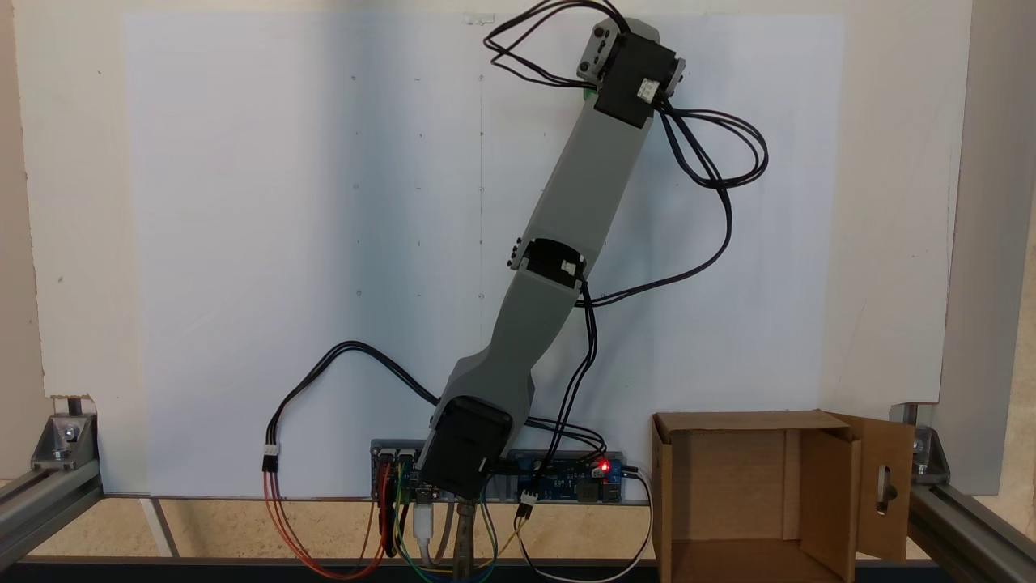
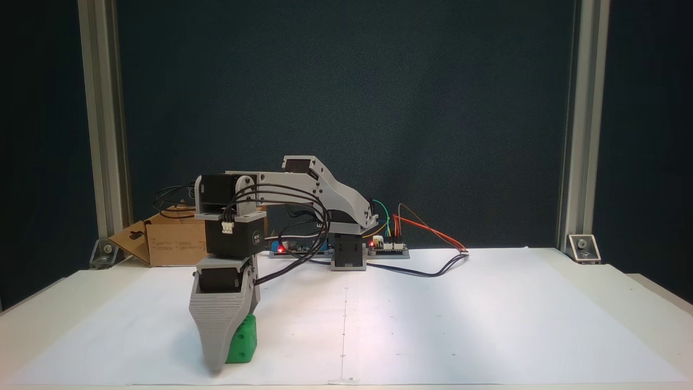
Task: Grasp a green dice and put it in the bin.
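So, a white paper sheet [image 2: 433, 319] covers the table between aluminium frame posts [image 2: 574, 124], with a dark backdrop behind. At about five o'clock in the top-down fixed view sits the bin [image 1: 728, 486], its bottom cut off by the frame edge. The grey arm [image 1: 566, 219] stretches out toward one o'clock there, wrist pitched straight down. Its gripper [image 2: 216, 365] touches the paper, one broad jaw hiding the other, so I cannot tell its opening. The green dice [image 2: 242, 340] sits against that jaw, half hidden.
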`<act>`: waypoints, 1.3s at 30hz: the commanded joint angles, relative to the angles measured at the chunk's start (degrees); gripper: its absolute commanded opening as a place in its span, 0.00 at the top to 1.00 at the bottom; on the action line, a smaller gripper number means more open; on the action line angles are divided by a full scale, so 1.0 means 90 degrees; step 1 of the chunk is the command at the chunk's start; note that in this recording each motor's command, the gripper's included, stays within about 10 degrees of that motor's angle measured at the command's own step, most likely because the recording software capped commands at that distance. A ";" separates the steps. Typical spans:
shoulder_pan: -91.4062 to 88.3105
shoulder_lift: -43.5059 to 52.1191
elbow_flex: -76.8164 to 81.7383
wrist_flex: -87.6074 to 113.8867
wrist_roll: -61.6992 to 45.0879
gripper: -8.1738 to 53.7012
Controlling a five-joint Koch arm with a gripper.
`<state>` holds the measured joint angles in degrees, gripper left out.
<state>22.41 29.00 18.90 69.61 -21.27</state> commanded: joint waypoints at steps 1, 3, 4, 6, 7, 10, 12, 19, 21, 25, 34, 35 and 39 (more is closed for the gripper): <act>0.0000 0.0098 -0.0381 -0.0010 -0.0391 0.29; 0.0010 0.0098 -0.0381 0.0020 -0.0391 0.39; 0.0010 0.0098 -0.0381 0.0020 -0.0391 0.43; 0.0010 0.0098 -0.0381 0.0020 -0.0381 0.54; 0.0010 0.0098 -0.0381 0.0029 -0.0391 0.59; 0.0010 0.0098 -0.0381 0.0049 -0.0381 0.68; 0.0010 0.0098 -0.0381 0.0117 -0.0352 0.68; 0.0010 0.1045 -0.0205 0.0547 -0.0205 0.68; 0.0020 0.1531 0.0293 0.0547 -0.0166 0.68; 0.0010 0.2703 0.1699 0.0537 -0.0146 0.68; 0.0469 0.5476 0.4463 0.0459 -0.0137 0.68; 0.0566 0.5818 0.4668 0.0449 -0.0137 0.68; 0.1279 0.7205 0.4854 0.0449 -0.0059 0.68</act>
<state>31.55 87.63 64.60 73.04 -21.27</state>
